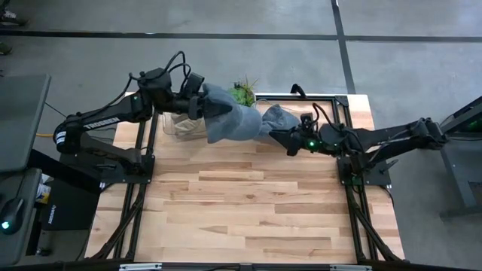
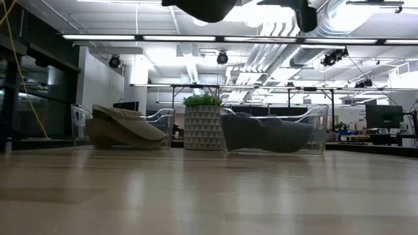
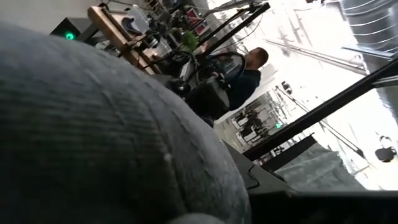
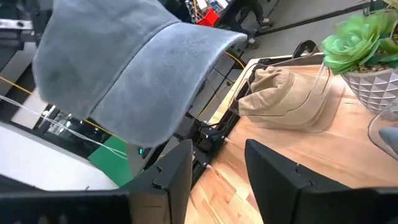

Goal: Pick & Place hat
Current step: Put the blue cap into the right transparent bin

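A grey hat (image 1: 230, 119) hangs in the air over the table's far part. It fills the lower left of the left wrist view (image 3: 93, 124) and shows from below in the right wrist view (image 4: 124, 68). My left gripper (image 1: 197, 104) is shut on its left end. My right gripper (image 1: 280, 137) is open (image 4: 217, 168), just right of the hat's free end and touching nothing. A tan hat (image 2: 124, 130) lies in a clear bin at the far left. A second grey hat (image 2: 268, 134) lies in a clear bin at the far right. My left gripper holds the grey hat by the end toward the table's left (image 1: 208, 103), coming at it from the left. The hat itself hides the fingers in the wrist view, so the kind of hold does not show. The hat is lifted clear of the table and reaches toward the right.
A green plant in a white patterned pot (image 2: 204, 124) stands between the two clear bins (image 2: 317, 130) at the far edge. The near wooden tabletop (image 1: 241, 203) is bare. A person sits in the room beyond the table (image 3: 249, 68).
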